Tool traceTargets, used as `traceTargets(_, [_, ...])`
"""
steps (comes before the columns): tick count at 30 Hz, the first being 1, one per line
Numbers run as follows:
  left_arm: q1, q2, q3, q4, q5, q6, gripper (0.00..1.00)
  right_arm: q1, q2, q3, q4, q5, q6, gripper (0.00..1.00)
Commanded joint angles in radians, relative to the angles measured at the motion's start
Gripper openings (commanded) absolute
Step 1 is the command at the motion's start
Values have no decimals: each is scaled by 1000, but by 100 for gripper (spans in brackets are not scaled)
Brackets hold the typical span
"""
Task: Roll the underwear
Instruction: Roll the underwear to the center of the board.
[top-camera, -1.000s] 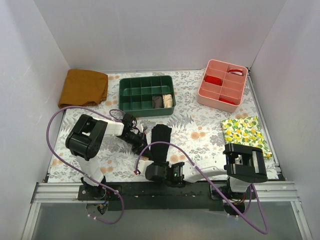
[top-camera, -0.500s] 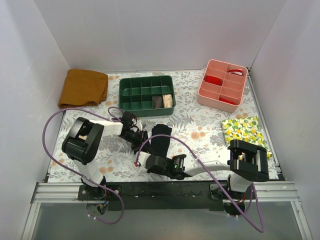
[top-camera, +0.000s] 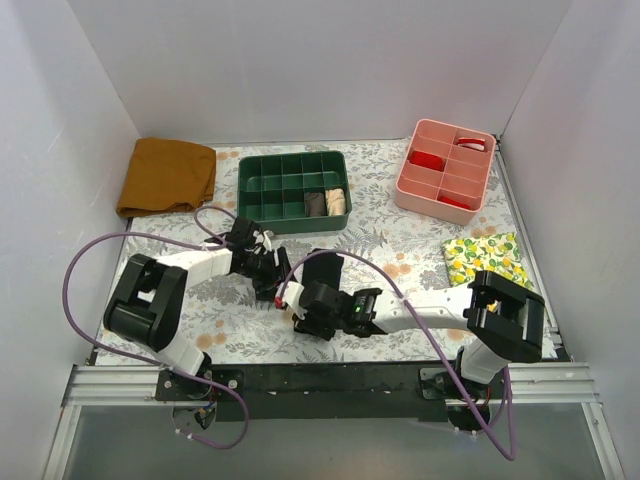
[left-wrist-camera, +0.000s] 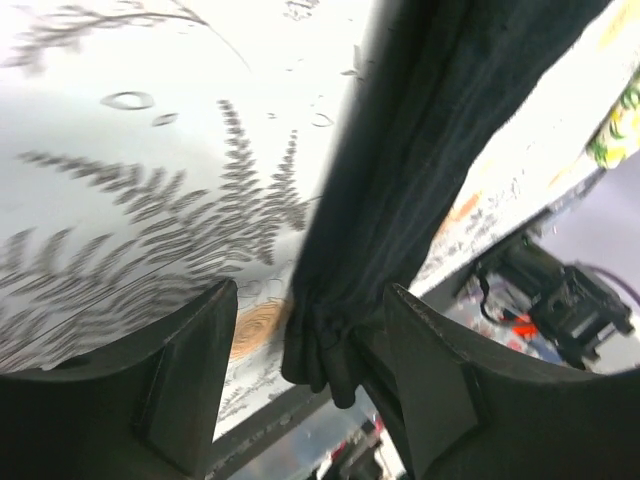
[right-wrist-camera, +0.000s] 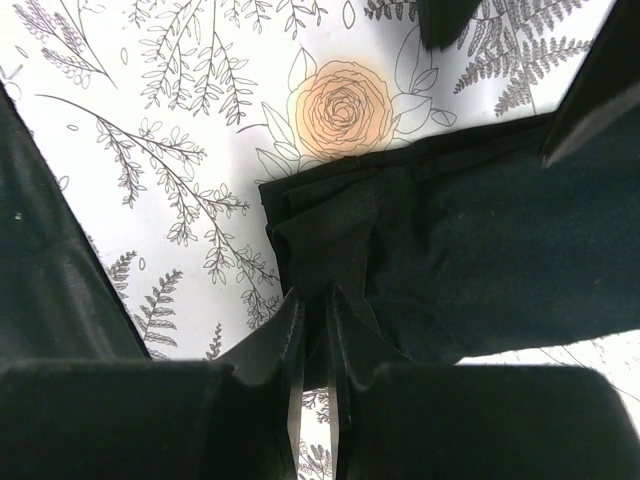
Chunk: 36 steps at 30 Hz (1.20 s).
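Near edge first: R gripper (right-wrist-camera: 317, 295) is low over the table, fingers pressed almost together and pinching the bunched near end of the underwear (right-wrist-camera: 470, 250). A fold of black fabric sits right btwn the tips. Looks like that pinch is the anchor for starting the roll.

L gripper (left-wrist-camera: 310, 295) comes in from the other side, fingers spread wide. The same crumpled end hangs btwn them w/o either pad touching it, far as I can tell. My read: L is set to tuck or steady the end, not gripping anything now.

The garment lies mid-table as a long narrow strip running away from the arms, flat on the floral cloth (right-wrist-camera: 150, 120). It's folded lengthways, which is what you'd want before rolling. Roll itself barely begun, I'd say.

Further out, the surface is white w/ a fern and rose print, lying smooth. Lemon-print cloth (top-camera: 490, 262) sits off to the right, well apart. Beyond that, green tray (top-camera: 290, 228) w/ two rolled items (top-camera: 336, 201) in its compartments, pink tray (top-camera: 425, 205) back right, mustard cloth (top-camera: 165, 175) back left. Plain white walls (top-camera: 300, 70) box it all in.
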Motion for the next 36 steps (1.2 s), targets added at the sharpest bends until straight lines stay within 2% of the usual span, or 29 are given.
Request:
traceTargets(1, [17,-91,-48,19,-165,-52,60,-59,-16,39,2,-189,51,13])
traceTargets(8, [17,-252,-154,84,-185,-124,60,-159,-2,32,22,-365,94,13])
traceTargets(21, [5,-541,-403,308,-66,-239,56,-363,130,144,-65,-721,88,13])
traceTargets(29, [-26,-566,-433,346,-91,-231,59,-461,219,221,-148,-884,65,13])
traceTargets(36, [-110,-524,-436,427,-146,-230,60,-489,311,262,-188,-947,83,13])
